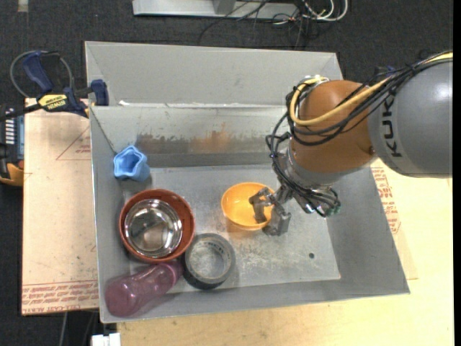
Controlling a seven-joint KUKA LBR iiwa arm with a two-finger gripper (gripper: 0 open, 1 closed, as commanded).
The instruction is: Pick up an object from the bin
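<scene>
A small yellow-orange bowl (pixel 241 204) lies in the middle of the bin floor. My gripper (pixel 269 213) is down at the bowl's right rim, open, with one finger (pixel 261 205) inside the bowl and the other finger (pixel 279 221) outside it on the right. The rim's right edge sits between the two fingers. The arm's orange cover hides the gripper's upper body.
Left of the bowl stands a red-brown bowl with a steel bowl inside it (pixel 155 224). A grey tape roll (pixel 209 260) and a purple cup on its side (pixel 140 287) lie at the front left. A blue crumpled thing (pixel 130 163) sits at the back left.
</scene>
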